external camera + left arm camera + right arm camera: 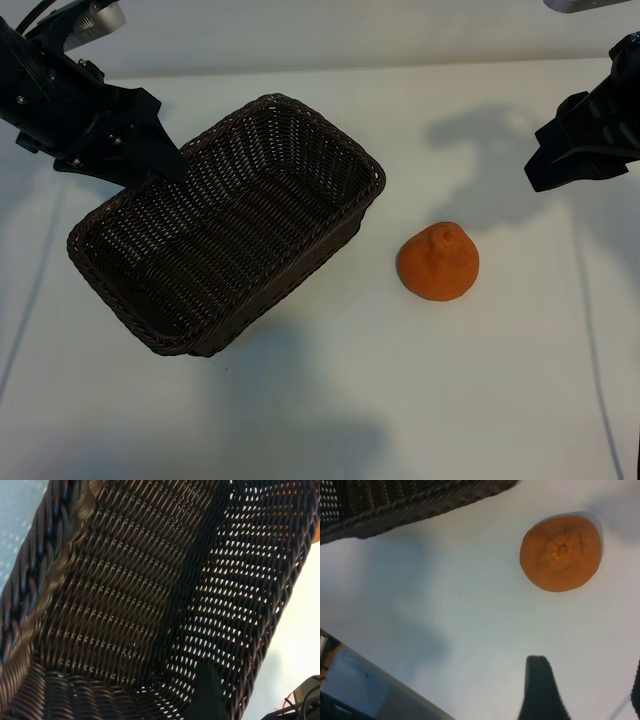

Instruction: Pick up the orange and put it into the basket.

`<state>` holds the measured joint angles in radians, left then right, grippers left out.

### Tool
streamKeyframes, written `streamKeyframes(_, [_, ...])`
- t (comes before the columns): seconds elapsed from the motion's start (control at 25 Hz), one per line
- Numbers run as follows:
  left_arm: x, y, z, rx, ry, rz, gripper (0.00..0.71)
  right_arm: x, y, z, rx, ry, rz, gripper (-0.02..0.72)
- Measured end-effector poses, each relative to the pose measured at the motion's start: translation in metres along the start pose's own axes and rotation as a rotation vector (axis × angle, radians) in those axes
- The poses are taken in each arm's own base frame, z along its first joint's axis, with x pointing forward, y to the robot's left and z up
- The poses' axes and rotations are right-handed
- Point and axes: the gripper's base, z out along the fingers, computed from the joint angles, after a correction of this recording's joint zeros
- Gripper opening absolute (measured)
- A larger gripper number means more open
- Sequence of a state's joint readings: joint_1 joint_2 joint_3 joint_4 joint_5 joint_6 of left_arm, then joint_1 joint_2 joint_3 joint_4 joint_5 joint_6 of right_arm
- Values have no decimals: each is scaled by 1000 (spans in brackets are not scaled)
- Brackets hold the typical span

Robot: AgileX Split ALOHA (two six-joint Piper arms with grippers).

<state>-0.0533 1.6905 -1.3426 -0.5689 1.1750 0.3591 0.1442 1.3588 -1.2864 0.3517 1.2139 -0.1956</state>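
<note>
In the exterior view the left gripper (165,160) hangs over the basket's (330,215) far-left rim, jaws apart and holding nothing; its wrist view alone shows the weave inside the basket (125,595) up close. The orange (438,262) sits stem-up on the white table (400,400) just right of the basket, apart from it; the right gripper (540,165) hovers well right of the basket, jaws parted and empty, and only its wrist view looks straight down on the orange (561,552).

A dark brown woven wicker basket (230,225) sits on the white bench (330,400), with a bright, knobby orange (438,262) beside it. The left gripper (160,160) is at the basket's rim; the right gripper (545,165) hangs apart.
</note>
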Motion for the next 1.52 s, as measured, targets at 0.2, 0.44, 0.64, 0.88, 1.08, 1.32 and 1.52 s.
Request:
streamKeyframes(0.2, [0, 0, 0, 0, 0, 0, 575, 0, 0, 0, 0, 0, 0, 433])
streamKeyframes(0.44, [0, 0, 0, 0, 0, 0, 575, 0, 0, 0, 0, -1, 0, 433])
streamKeyframes(0.64, [0, 0, 0, 0, 0, 0, 575, 0, 0, 0, 0, -1, 0, 433])
streamKeyframes(0.88, [-1, 0, 0, -3, -7, 0, 575, 0, 0, 0, -2, -1, 1, 433])
streamKeyframes(1.08, [-4, 1, 0, -15, -39, 3, 575, -1, 0, 0, 0, -16, 1, 433])
streamKeyframes(1.32, [-6, 2, 0, -24, -64, 3, 575, -2, 0, 0, 1, -17, 1, 433])
streamKeyframes(1.52, [-10, 4, -1, -42, -111, 2, 575, -2, 0, 0, 1, -17, 1, 433])
